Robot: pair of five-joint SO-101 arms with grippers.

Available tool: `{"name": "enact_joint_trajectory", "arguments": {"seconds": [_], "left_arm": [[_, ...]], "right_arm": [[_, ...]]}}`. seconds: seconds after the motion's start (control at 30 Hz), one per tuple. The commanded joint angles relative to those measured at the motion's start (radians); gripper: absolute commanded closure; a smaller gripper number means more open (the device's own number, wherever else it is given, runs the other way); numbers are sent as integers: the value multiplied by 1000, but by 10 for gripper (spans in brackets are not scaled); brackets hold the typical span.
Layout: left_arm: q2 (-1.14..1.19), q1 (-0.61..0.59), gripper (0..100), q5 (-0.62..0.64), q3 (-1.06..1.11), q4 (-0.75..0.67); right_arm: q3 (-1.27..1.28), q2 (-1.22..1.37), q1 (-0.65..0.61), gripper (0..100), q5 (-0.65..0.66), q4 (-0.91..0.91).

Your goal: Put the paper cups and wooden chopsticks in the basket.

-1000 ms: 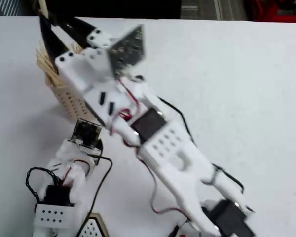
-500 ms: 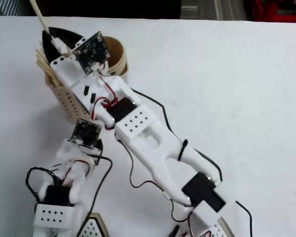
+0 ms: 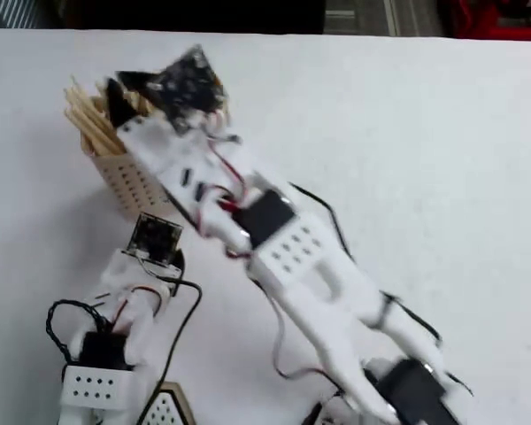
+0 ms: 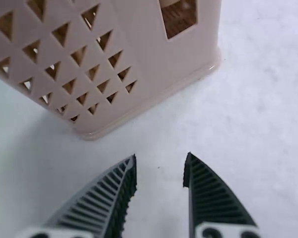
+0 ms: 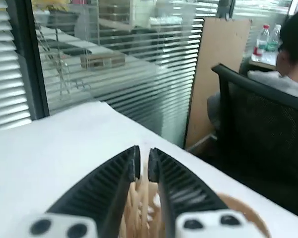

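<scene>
Half a second ago the right pincer [image 5: 143,162] stood over the basket [image 3: 128,181] with a single chopstick sticking up out of it, pointing away from the basket's far side. That raised stick is gone now, and the arm has swung a little so that the pincer sits above the basket's mouth. Its jaws are drawn almost together with a thin slit of daylight between the tips, and I see nothing held in them. I take this to mean the chopstick has been let go into the basket, so that stick is probably delivered. The chopsticks [image 3: 87,119] stand as a bundle in the far corner of the basket. Their long axis is close to upright but leaning, and the upper ends fan out past the rim, away from the arms. From the right wrist they show directly under the pincer, running lengthwise along the slit between the jaws. A brown curved rim beside them looks like a paper cup [image 5: 238,204] already sitting inside the basket. The left pincer [image 4: 159,171] has not moved over the last second. It hangs low over the counter [image 3: 407,133] just beside the basket's near bottom corner, with its jaws apart and nothing between them. No cup or chopstick lies loose on the counter around the basket in these views, so the job looks near its end.
</scene>
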Motion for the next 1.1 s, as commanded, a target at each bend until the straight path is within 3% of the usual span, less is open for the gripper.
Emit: {"name": "enact_joint_trajectory", "arguments": {"seconds": [0.0, 0.5, 0.83, 1.07], "left_arm": [[-12, 5, 834, -9, -5, -21], [-12, 4, 834, -3, -5, -23], [-13, -104, 832, 11, -6, -87], [-13, -110, 831, 75, -5, -94]], "right_arm": [[87, -203, 39, 954, 14, 79], [603, -684, 374, 952, 11, 88], [980, -984, 490, 950, 12, 90], [1172, -1136, 513, 950, 12, 90]]}}
